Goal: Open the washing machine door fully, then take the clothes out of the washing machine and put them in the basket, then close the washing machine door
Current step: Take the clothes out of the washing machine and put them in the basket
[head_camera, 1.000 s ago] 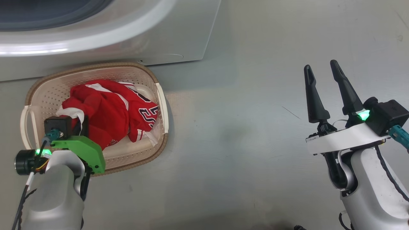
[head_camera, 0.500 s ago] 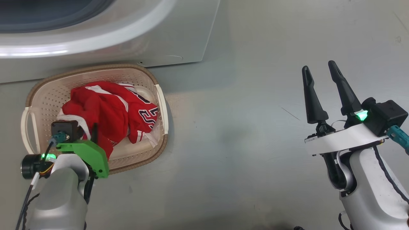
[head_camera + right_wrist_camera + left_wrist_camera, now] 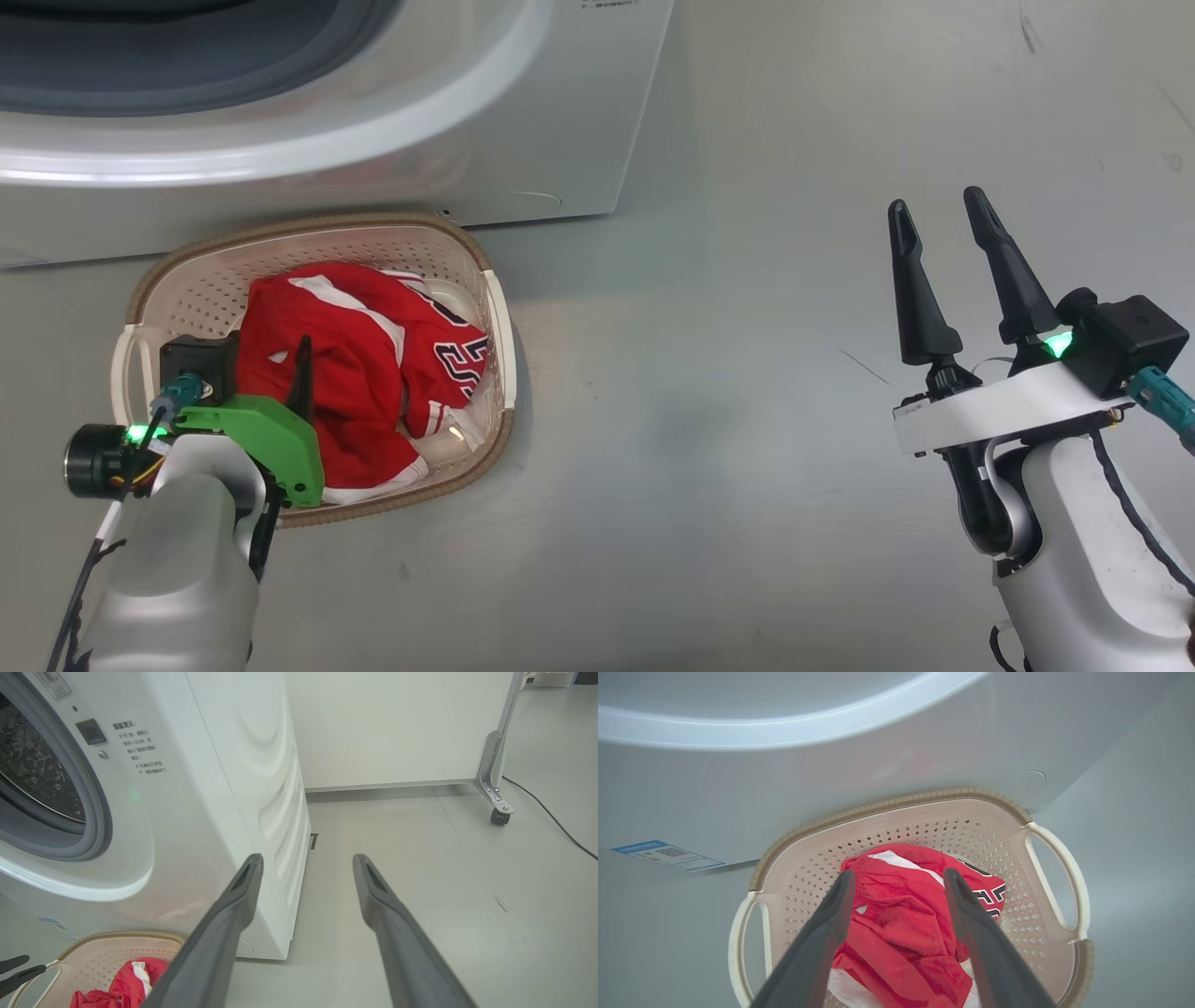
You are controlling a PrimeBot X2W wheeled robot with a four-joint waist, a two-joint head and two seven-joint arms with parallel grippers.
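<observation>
Grey floor; washing machine drum in right wrist view, sticker in left.

**Pale grey floor and the items standing on it.**
The smooth floor carries the washing machine along its far side. The basket stands just in front of the machine's base, near its right corner. A faint dark scratch marks the bare surface to the right. Past the machine, a metal frame's caster and a thin black cable rest on the floor.
</observation>
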